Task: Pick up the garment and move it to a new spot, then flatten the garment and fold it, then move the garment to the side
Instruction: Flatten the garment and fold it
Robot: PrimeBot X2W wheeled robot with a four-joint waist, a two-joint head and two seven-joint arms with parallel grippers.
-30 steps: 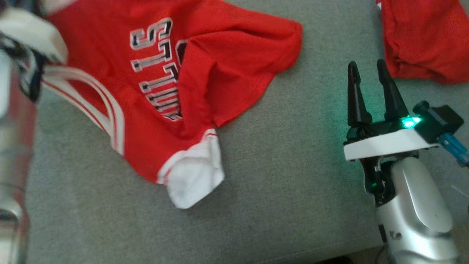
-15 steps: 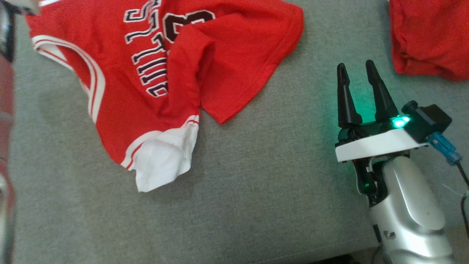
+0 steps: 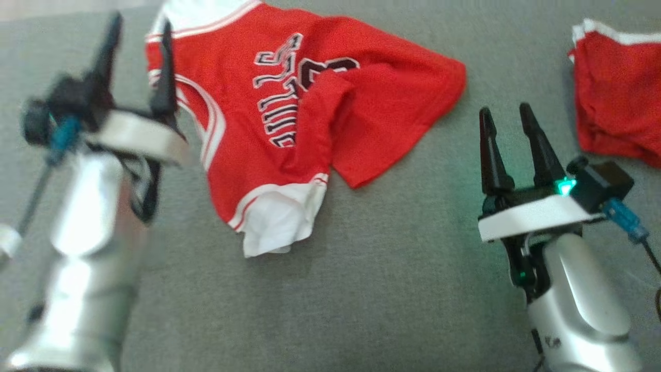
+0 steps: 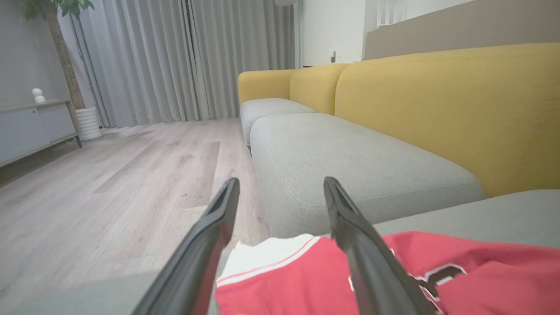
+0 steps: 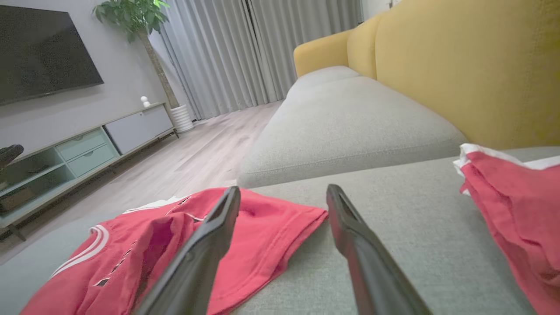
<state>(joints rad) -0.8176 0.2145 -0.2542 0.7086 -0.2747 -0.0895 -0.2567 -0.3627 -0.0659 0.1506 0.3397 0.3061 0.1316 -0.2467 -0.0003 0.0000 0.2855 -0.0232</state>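
A: Starting nearest, how do the grippers stand?

B: Fingers spread wide and empty on both the left gripper point(image 3: 141, 23) and the right gripper point(image 3: 504, 109), above the grey fabric sofa cushion point(image 3: 387, 289).

A: And the red jersey with white trim and dark lettering point(image 3: 310, 103)?

B: Rumpled between them, just beside the left one. Its lettering runs near-to-far, with a white end nearest. A second red garment point(image 3: 619, 113) lies far right.

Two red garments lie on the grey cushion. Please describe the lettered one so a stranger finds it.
On the grey sofa cushion, look between the left gripper and the right gripper: the red jersey lies crumpled there. Unlike the other red garment at the far right, it shows black-and-white lettering.
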